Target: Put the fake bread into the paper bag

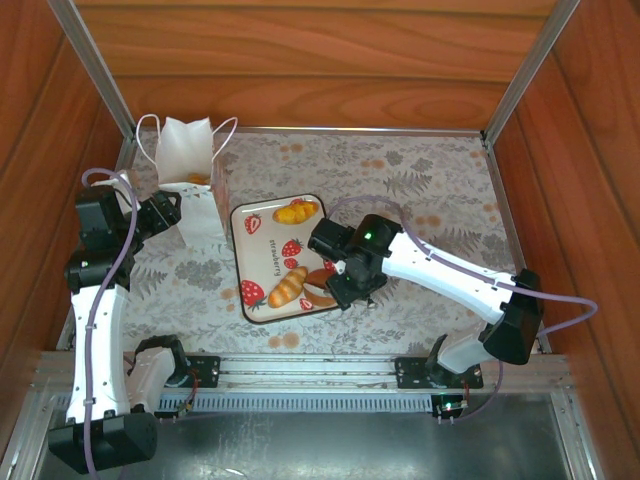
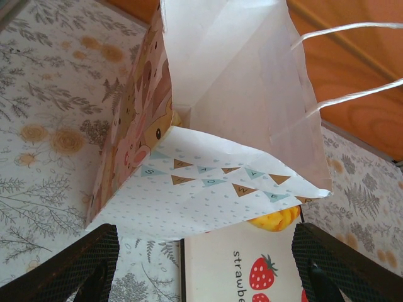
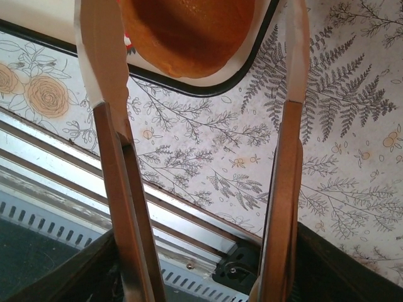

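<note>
Two end effectors were checked. The right end effector (image 3: 196, 63) stands with its fingers (image 3: 107, 69) spread, over the near right corner of the tray (image 1: 262, 250). A brown piece (image 3: 189, 31) of bread lies between them on the tray. The finger on the right of the wrist view is clear of it. The other finger overlaps its edge, and whether it touches cannot be told. Nothing is pinched.

The left end effector (image 2: 203, 242) is spread wide, with the bag (image 2: 239, 94) just ahead of its fingers (image 2: 82, 264). The bag's lower edge reaches to both fingertips, and whether they touch it cannot be told.

The bag stands upright at the far left of the tabletop (image 1: 430, 190), with its mouth open and its cord handles splayed out. An orange piece (image 1: 196, 180) shows inside the mouth. The bag is just beside the tray's far left corner.

On the tray, a yellow piece (image 1: 297, 211) lies at the far edge and a long roll (image 1: 287, 287) near the front, just left of the brown piece. The right wrist hangs over the tray's right side and covers part of the brown piece in the top view.
</note>
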### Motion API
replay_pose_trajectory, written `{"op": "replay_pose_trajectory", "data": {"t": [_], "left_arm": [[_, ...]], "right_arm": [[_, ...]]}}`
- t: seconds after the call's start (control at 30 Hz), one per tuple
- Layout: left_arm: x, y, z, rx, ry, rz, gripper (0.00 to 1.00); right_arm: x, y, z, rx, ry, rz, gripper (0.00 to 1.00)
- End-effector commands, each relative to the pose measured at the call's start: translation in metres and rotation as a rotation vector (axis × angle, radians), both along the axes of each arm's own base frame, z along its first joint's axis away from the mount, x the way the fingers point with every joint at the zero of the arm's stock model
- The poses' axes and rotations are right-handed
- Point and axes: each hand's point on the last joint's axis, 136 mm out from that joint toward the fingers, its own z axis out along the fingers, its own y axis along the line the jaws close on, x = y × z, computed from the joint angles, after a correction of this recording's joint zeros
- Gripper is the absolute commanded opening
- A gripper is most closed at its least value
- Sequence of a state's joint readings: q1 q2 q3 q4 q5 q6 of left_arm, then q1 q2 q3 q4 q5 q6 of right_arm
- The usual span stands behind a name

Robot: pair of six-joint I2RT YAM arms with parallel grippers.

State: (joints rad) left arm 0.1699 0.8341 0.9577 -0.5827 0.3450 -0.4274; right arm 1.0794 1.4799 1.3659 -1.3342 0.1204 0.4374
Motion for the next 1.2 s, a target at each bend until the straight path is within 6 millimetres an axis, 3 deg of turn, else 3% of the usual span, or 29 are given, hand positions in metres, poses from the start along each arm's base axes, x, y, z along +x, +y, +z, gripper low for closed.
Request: {"op": "replay_pose_trajectory", "data": {"t": [0.0, 0.27, 0.8, 1.17], "left_arm": [[0.0, 0.002, 0.007, 0.008, -0.029, 0.01, 0.77], [0.0, 0.003, 0.006, 0.009, -0.025, 0.012, 0.77], [0.0, 0.004, 0.004, 0.014, -0.02, 0.014, 0.77], [0.0, 0.004, 0.005, 0.015, -0.02, 0.014, 0.77]], "right_arm": [[-0.009, -0.003, -0.006, -0.031, 0.04, 0.005, 0.66], [-0.014, -0.001, -0.015, -0.05, 0.072, 0.021, 0.68], [-0.005, 0.006, -0.03, -0.088, 0.056, 0.039, 0.69], [0.0, 0.01, -0.037, -0.104, 0.052, 0.041, 0.65]]}}
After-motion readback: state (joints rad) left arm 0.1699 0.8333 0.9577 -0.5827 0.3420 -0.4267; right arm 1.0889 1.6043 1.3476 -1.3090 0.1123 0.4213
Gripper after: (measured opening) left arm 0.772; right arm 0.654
